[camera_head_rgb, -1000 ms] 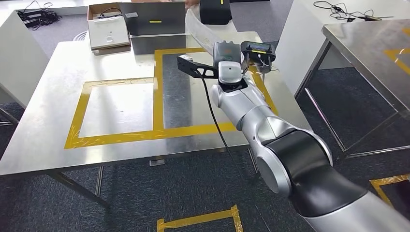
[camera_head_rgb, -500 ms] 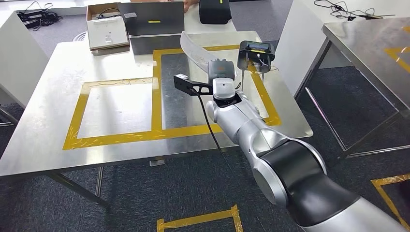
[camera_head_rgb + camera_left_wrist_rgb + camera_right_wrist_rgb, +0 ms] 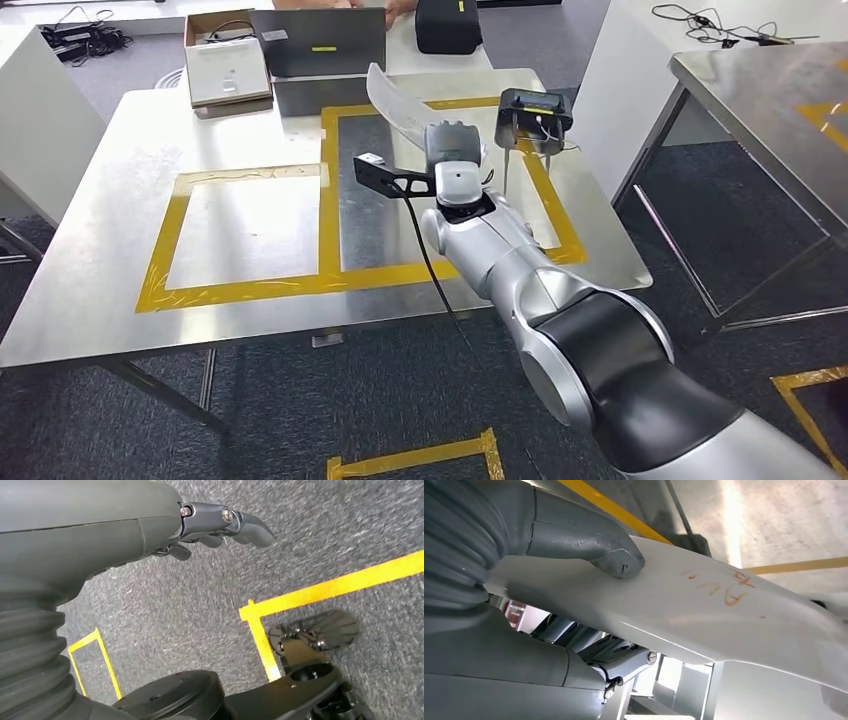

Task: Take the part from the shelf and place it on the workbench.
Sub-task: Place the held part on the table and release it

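— Right, where sat the part [image 3: 395,98]?
— Gripped in the right robot hand [image 3: 447,150], held over the steel table [image 3: 110,200], above the taped yellow rectangle [image 3: 440,262] on its right half. Looked white, long and curved, jutting up and away from the hand toward the far edge.
— Confirmed from the wrist?
— Yes. Showed the thick grey thumb [image 3: 616,560] pressed on the part's pale surface [image 3: 704,615], darker fingers [image 3: 619,662] wrapped beneath. Carried faint orange scribbles.
— And the left robot hand [image 3: 150,525]?
— Hung over grey carpet [image 3: 175,610] with yellow floor tape [image 3: 330,587]. Held nothing, fingers [image 3: 250,527] loosely apart.
— Anything else on the table?
— Stood just beside the right hand: a small black device [image 3: 535,105]. Lay at the far edge: an open cardboard box [image 3: 225,65] and a dark grey laptop [image 3: 320,45].
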